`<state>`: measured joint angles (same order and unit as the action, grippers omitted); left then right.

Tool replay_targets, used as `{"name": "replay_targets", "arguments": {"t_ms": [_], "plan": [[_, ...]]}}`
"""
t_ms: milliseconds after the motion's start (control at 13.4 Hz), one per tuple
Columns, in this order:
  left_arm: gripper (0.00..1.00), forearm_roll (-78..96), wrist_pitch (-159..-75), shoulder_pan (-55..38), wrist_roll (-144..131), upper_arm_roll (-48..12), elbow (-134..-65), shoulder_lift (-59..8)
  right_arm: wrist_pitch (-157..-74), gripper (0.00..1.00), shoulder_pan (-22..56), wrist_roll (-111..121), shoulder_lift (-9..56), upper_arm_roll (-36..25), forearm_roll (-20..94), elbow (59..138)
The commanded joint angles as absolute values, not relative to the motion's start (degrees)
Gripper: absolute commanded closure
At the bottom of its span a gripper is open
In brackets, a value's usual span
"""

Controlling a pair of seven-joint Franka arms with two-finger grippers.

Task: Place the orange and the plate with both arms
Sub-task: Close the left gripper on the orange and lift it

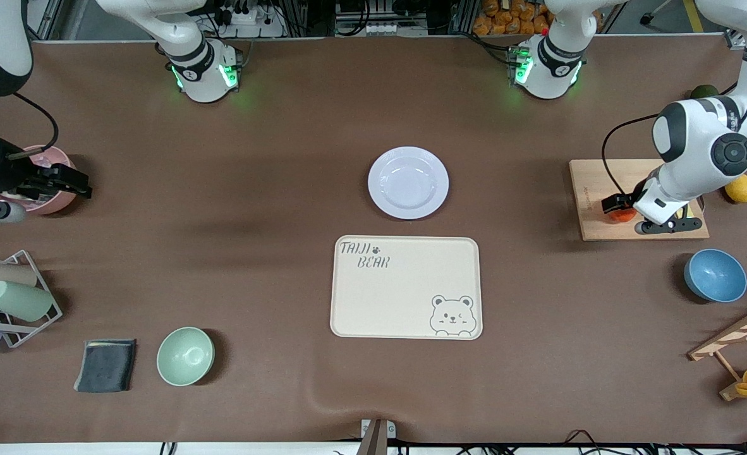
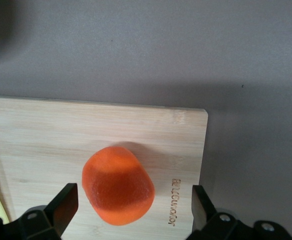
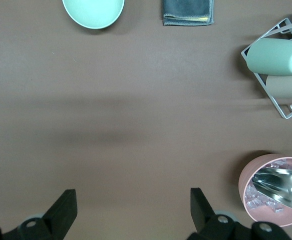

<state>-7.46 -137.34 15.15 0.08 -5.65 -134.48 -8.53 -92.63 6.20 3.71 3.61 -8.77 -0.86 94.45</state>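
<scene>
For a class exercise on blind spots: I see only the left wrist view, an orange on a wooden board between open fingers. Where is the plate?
Observer: The plate lies mid-table, just farther from the front camera than the bear-printed tray.
Operator: And the right gripper?
Observer: The right gripper is open, empty, beside a pink bowl at its end.
Operator: Is the orange held?
Observer: Not yet; the left gripper straddles the orange with gaps.
</scene>
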Motion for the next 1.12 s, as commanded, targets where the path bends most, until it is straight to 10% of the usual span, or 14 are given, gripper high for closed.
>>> {"name": "replay_targets", "arguments": {"t_ms": [0,1042], "plan": [[0.00,-8.7,-139.3,15.7,0.6,-5.9,-135.0,-9.1,-92.0,0.00,6.9,3.2,3.5,-9.3,-0.1,94.6],[0.00,-11.8,-141.8,17.6,0.8,-5.9,-135.7,-12.8,-91.9,0.00,6.9,3.2,3.8,-9.3,-0.1,94.5]]}}
